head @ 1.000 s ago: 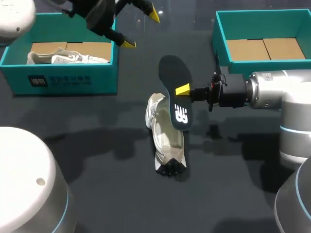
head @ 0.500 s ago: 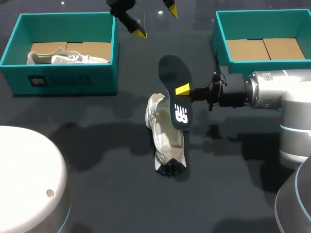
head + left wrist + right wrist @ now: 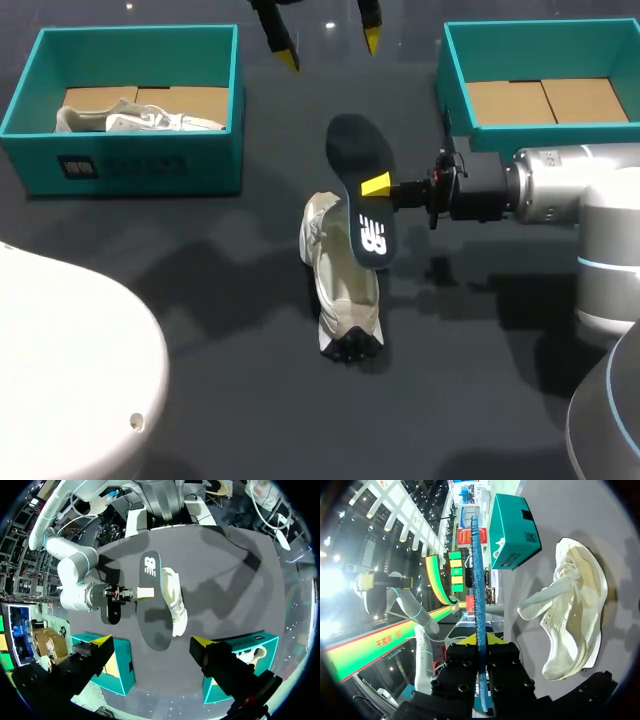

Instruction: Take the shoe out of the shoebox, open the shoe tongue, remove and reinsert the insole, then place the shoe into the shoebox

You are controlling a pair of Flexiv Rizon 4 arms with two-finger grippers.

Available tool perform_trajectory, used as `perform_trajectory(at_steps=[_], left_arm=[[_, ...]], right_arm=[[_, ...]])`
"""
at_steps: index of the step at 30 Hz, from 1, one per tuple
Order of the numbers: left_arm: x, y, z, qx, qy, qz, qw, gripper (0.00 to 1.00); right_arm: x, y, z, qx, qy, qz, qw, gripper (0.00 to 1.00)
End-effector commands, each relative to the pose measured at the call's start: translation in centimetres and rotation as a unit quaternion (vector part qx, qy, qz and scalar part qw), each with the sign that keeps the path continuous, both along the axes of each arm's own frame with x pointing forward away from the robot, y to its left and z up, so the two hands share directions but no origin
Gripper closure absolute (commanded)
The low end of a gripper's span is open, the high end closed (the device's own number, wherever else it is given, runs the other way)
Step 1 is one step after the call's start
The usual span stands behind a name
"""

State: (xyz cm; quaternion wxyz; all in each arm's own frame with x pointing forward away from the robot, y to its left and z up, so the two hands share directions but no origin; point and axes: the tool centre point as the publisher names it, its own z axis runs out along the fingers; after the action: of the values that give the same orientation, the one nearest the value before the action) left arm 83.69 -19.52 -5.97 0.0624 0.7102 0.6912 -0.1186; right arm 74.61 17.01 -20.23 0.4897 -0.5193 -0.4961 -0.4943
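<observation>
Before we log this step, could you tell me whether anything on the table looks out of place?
The shoe sits upright on its sole. Its insole is out, clamped edge-on in the right gripper.

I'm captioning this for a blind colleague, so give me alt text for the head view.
The right gripper holds a dark insole over a pale shoe lying on the dark table. The left gripper hangs open at the far edge, between a teal left box, which holds another shoe, and a teal right box.
</observation>
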Motion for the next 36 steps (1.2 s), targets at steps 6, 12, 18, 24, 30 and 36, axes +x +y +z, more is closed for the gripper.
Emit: perform_trajectory(at_steps=[6,12,18,24,30,36], left_arm=[[-0.6,-0.9,-0.5,0.107,-0.007,0.004,0.994,0.0],[-0.6,-1.3,-1.0,0.115,-0.001,0.017,0.993,0.0],[-0.7,-1.2,-1.4,0.08,-0.001,0.034,0.996,0.0],[-1.2,0.3,-1.3,-0.039,0.016,0.06,0.997,0.0],[-2.0,2.1,-0.4,-0.134,0.024,0.099,0.986,0.0],[-2.6,3.9,-0.5,-0.241,0.036,0.124,0.962,0.0]], right_arm=[[-0.1,0.1,0.0,-0.001,0.0,-0.001,1.0,1.0],[-0.1,0.1,0.0,-0.001,0.0,-0.001,1.0,1.0],[-0.1,0.1,0.0,-0.001,0.0,-0.001,1.0,1.0],[-0.1,0.1,0.0,-0.001,0.0,-0.001,1.0,1.0],[-0.1,0.1,0.0,-0.001,0.0,-0.001,1.0,1.0],[-0.1,0.1,0.0,-0.001,0.0,-0.001,1.0,1.0]])
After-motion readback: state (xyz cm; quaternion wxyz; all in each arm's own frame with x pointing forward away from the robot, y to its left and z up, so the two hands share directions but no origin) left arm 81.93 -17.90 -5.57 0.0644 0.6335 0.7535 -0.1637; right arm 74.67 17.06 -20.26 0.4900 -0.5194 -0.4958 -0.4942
